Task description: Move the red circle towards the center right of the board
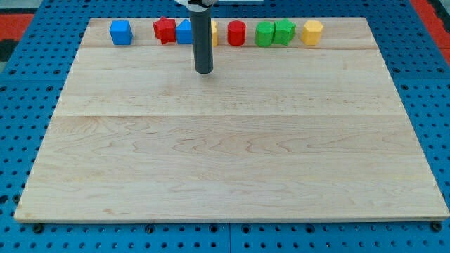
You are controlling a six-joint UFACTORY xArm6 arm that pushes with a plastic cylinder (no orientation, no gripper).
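Observation:
The red circle (236,33) stands in a row of blocks along the view's top edge of the wooden board (232,147). My tip (203,71) rests on the board below that row, to the lower left of the red circle and apart from it. The rod hides part of a blue block (184,31) and most of a yellow block (214,34) behind it. From the view's left the row holds a blue cube (121,32), a red star-like block (164,30), the two hidden blocks, the red circle, two green blocks (265,34) (284,31) and a yellow hexagon (312,32).
The board lies on a blue perforated table (21,105). A red strip (429,14) shows at the view's top right corner.

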